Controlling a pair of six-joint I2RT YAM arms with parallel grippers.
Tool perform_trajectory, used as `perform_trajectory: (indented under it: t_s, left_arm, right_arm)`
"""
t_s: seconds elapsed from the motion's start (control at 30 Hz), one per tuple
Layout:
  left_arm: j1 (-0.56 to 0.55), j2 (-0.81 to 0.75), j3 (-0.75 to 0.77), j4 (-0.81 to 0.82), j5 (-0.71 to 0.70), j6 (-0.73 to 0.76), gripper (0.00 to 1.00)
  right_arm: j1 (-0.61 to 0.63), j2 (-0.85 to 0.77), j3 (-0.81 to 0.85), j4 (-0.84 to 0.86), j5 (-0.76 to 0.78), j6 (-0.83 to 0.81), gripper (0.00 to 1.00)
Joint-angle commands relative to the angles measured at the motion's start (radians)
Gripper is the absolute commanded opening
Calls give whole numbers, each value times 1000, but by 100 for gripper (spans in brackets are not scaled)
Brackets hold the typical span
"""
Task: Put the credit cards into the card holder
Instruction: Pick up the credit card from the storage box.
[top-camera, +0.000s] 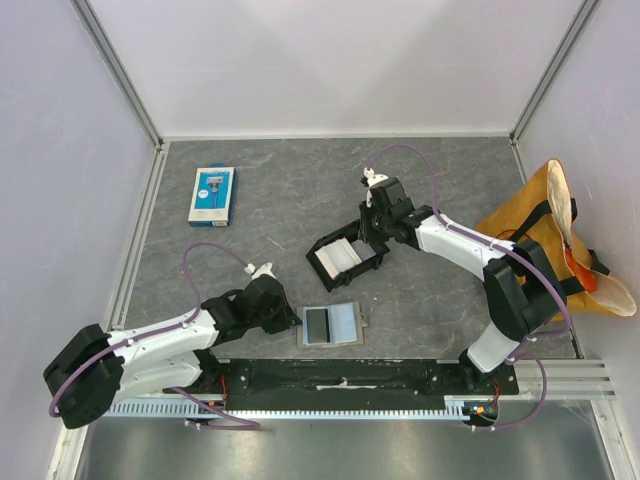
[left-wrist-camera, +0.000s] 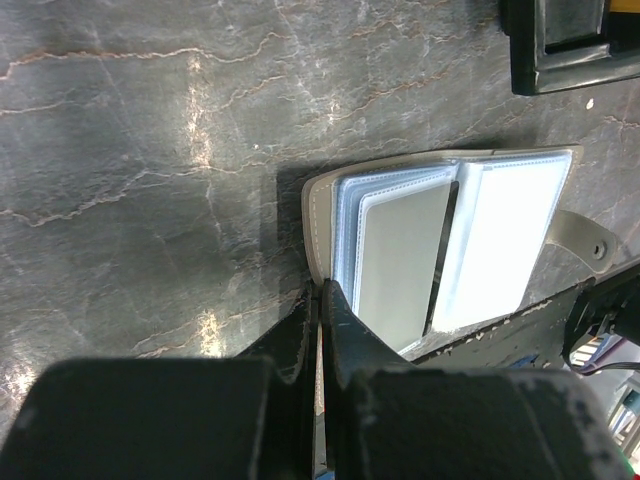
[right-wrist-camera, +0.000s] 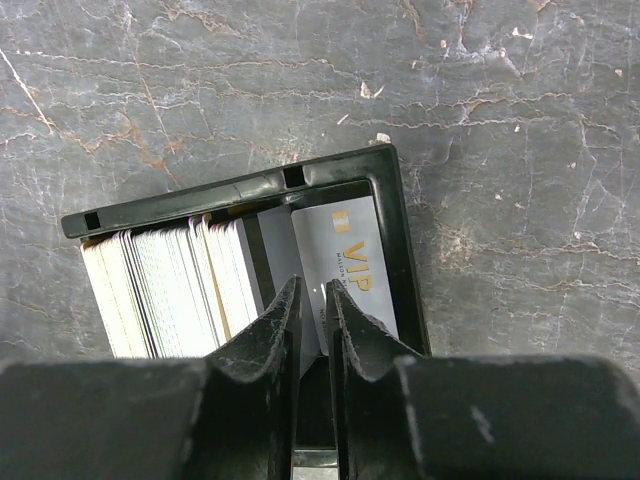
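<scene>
Credit cards (right-wrist-camera: 170, 290) stood on edge, packed in a row at one end of the black tray (right-wrist-camera: 235, 190). One VIP card (right-wrist-camera: 350, 260) lay apart from the stack, against the tray's other wall. Your right claw (right-wrist-camera: 312, 292) hung just over the gap between stack and VIP card, jaws parted only a slit, nothing clearly held. Couldn't tell if a tip touched a card. Judged the cards thin, stiff, light and slick, so a flat one would be hard to lift. You'd best pinch one across its faces at the upright top edge, watching that a crowded neighbour didn't ride along. The card holder (left-wrist-camera: 500, 240) lay open on the grey marbled table (left-wrist-camera: 150, 150) near your arm bases, close beside the tray, clear pockets up, a grey card (left-wrist-camera: 400, 260) sitting in one pocket. Your left claw (left-wrist-camera: 318, 295) was closed at the holder's left edge, seemingly nipping the tan cover edge, with a pale strip showing between the fingers. The holder looked thin, floppy and light, likely to slide without that hold. The pockets looked soft and narrow-mouthed, so a card would need to go in square, short edge first.
</scene>
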Motion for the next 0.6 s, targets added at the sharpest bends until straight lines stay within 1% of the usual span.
perform_trajectory:
  t_s: [0.0,0.07,0.1,0.13,0.17,0.2,0.33,0.43,0.57]
  left_arm:
    - [2,12,32,22,8,36,2]
    - [2,13,32,21,8,39,2]
    - [2,13,32,21,8,37,2]
    - [2,13,32,21,8,37,2]
    - [2,15,32,21,8,37,2]
    - [2,13,32,21,8,37,2]
    - [1,15,32,21,7,36,2]
    - [4,13,34,21,8,37,2]
    - [2,16,32,19,8,37,2]
  right_arm:
    - [0,-25,40,11,-11,-8,22]
    - [0,-34,29,26,-7,0,24]
    - [0,-40,21,39,-16,3,27]
    - [-2,-47,15,52,-40,8,33]
    - [-2,-47,9,62,-65,14,42]
    - [-3,-45,7,68,-85,21,47]
    - [-5,-22,1,100,-192,44,57]
    - [-8,10,3,114,-266,55,59]
    - [-8,42,1,125,-297,63,64]
